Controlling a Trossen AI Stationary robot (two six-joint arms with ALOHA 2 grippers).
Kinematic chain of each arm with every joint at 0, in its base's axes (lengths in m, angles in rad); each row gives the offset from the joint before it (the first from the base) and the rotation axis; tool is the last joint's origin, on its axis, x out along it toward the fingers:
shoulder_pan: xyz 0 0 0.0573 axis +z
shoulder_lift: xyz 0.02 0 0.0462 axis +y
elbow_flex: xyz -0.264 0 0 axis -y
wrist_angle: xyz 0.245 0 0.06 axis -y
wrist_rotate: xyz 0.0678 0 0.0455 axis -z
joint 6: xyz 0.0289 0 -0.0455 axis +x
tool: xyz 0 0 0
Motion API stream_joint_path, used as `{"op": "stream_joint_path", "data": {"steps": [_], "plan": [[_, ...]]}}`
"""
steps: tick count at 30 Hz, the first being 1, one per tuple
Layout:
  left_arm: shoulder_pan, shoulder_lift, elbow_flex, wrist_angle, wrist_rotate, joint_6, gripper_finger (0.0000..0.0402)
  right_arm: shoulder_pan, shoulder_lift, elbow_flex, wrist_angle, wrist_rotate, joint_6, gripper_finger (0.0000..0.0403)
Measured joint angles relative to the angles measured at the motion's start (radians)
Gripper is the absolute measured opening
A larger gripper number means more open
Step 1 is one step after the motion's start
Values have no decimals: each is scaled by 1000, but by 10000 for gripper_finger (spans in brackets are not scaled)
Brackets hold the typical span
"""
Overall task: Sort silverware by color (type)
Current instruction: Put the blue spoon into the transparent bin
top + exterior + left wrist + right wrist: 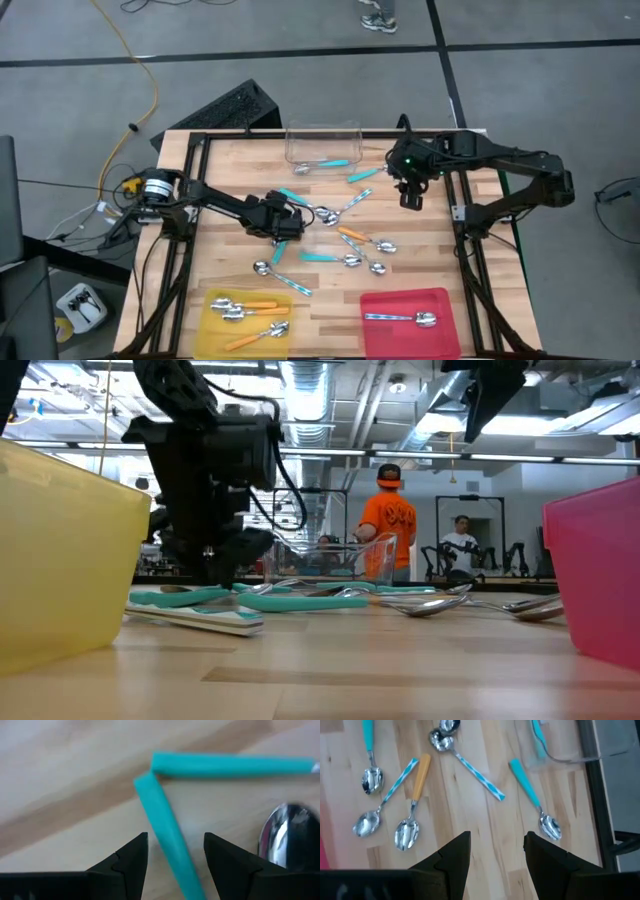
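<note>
Bright, even overhead light; the left wrist view is blurred close-up, and spoon bowls [408, 833] show glare.

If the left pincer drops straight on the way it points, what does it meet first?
Probably the teal plastic spoon handle lying between the left pincer's open fingers, then the wooden table. A second teal handle lies beyond it, out of line; depth is uncertain.
</note>
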Motion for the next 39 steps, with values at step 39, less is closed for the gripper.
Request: {"op": "stream_joint_path", "data": {"steps": [39], "plan": [[-26, -93, -4, 15, 46, 145, 37, 205, -48, -4, 37, 3, 60, 205]]}}
